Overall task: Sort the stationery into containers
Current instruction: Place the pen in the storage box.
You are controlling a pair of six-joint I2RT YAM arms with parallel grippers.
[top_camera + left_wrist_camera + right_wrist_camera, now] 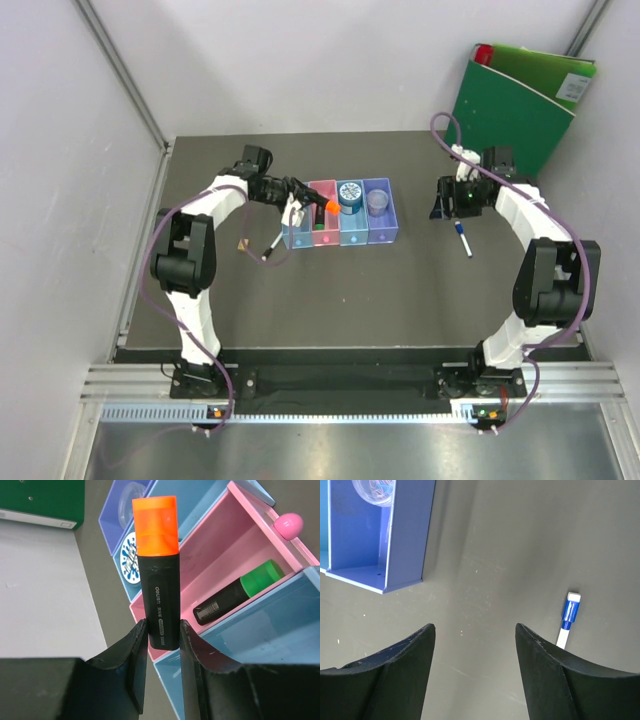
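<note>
The left tool (162, 640) pinches the black barrel of the orange-capped marker (159, 575), which hangs over the middle of the pink bin (235, 540). White print along the barrel reads "deli" and "S600". A green-capped marker (240, 592) with a barcode label lies slanted inside that bin. The round blue-and-white item sits in the next light blue bin (352, 232), beside the purple bin (405, 535) at the row's end. The right tool (475, 630) hangs spread over bare dark surface (485, 570), between the purple bin's outer wall and a white pen with a blue cap (568, 617). Another pen (272, 248) lies left of the row. A green binder (520, 100) leans at the far right corner.
</note>
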